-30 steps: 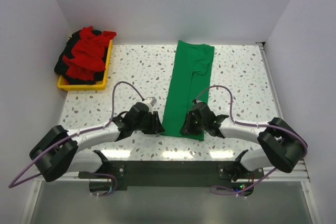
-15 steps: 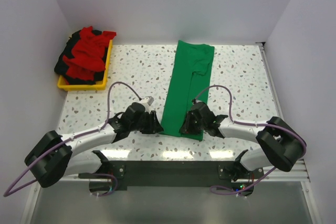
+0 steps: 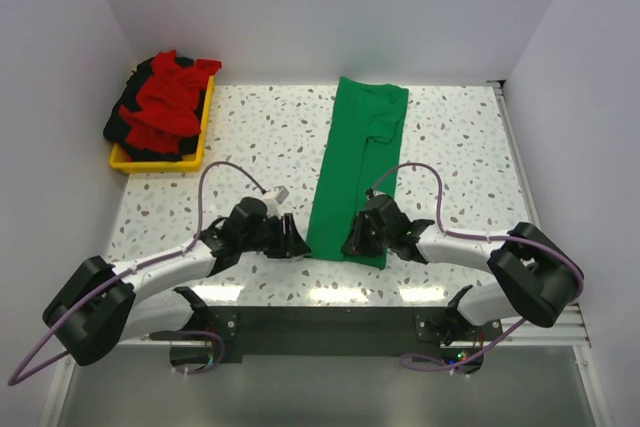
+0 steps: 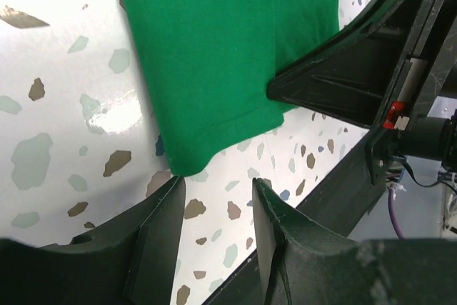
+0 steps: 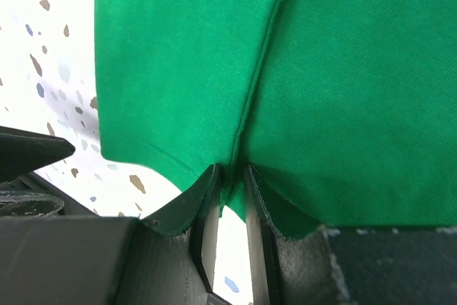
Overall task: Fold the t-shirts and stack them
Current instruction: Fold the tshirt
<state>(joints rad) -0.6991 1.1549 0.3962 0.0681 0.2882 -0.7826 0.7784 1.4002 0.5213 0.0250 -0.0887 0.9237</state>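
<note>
Where the white speckled terrazzo counter point(image 3: 450, 147) stretches between the plain walls, a green fabric t-shirt point(image 3: 355, 167), folded into a long narrow strip, lies flat down its middle. Its neck end is at the far edge and its hem points toward the arm bases. At the far left corner sits a yellow plastic tray point(image 3: 206, 127) heaped with crumpled red and black garments point(image 3: 160, 107), well apart from the t-shirt. Both arms reach inward, low over the counter, to the near hem. The right pincer point(image 5: 228, 176) is closed on that hem, its fingers pinching the cloth at the line where two folded layers meet. The left pincer point(image 4: 218, 185) is spread wide just at the hem's left corner. The tip of the cloth lies right beside one finger point(image 4: 161, 226), and nothing is gripped between the two.
</note>
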